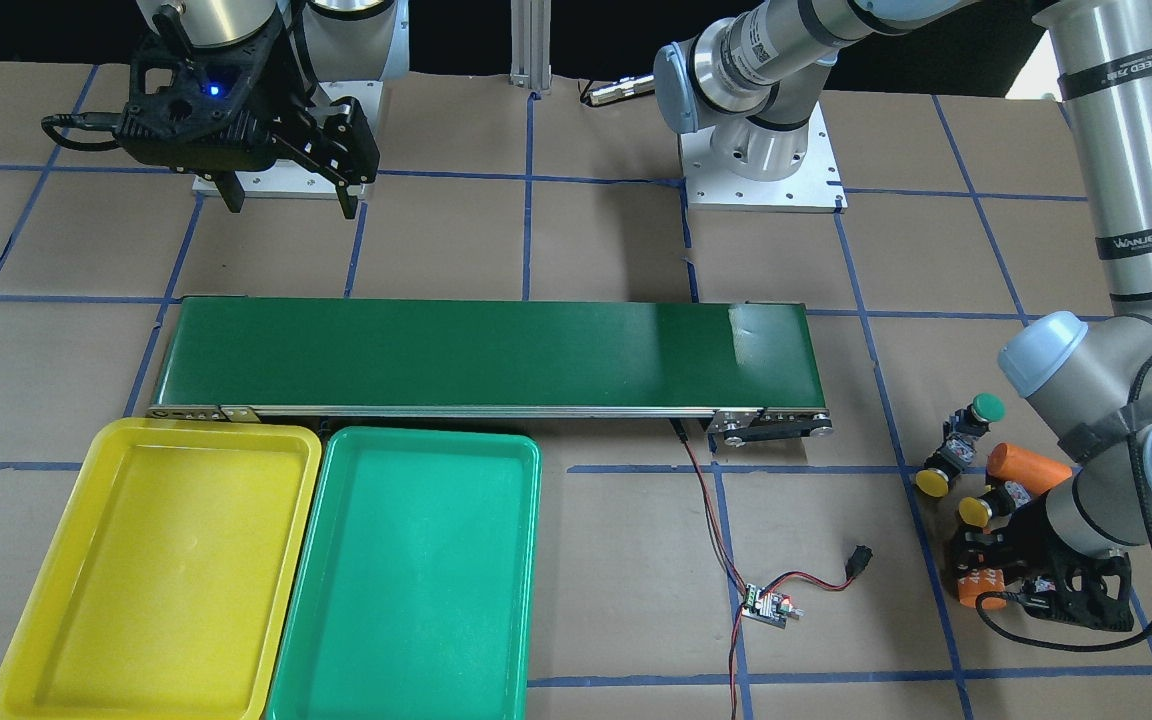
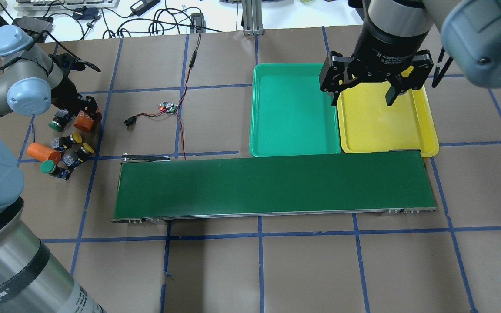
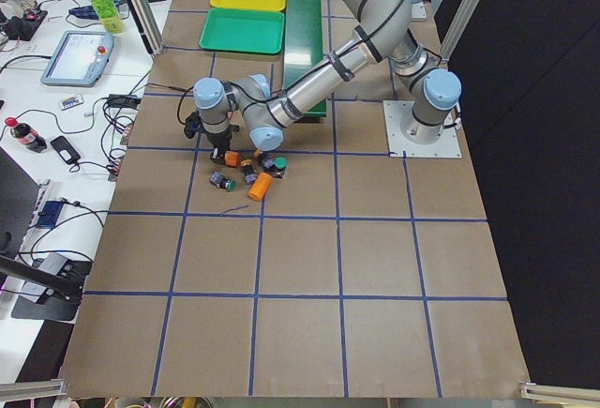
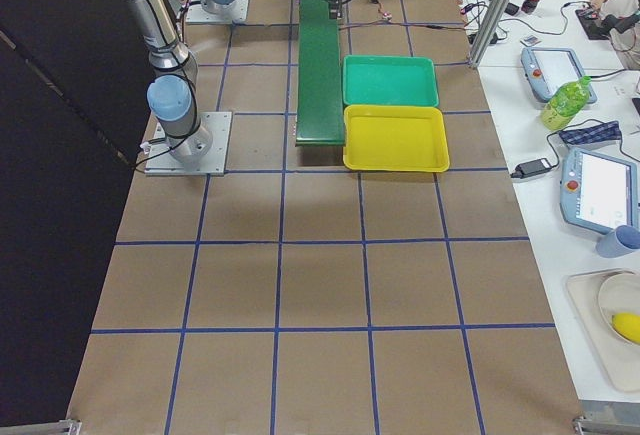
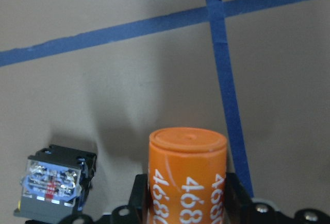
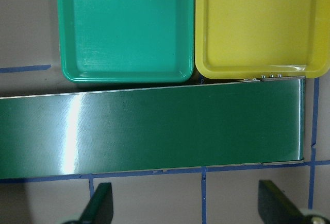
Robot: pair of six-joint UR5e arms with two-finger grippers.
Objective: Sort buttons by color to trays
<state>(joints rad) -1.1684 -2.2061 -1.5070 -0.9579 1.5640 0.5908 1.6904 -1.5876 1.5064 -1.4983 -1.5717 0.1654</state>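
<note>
Two edges meet: yellow tray (image 2: 424, 130) against teal tray (image 2: 294, 143), both against the conveyor belt (image 2: 272, 187). Right gripper (image 1: 291, 203) hangs spread wide; left gripper (image 5: 188, 195) clamps an orange 4680 cylinder (image 5: 188, 154), buttons (image 1: 931, 482) crowding beside.

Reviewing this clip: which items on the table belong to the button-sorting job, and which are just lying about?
Job: two green buttons, two yellow buttons, yellow tray, green tray.

Lying about: loose orange cylinder, conveyor belt (maybe a transfer aid), wired circuit board.
</note>
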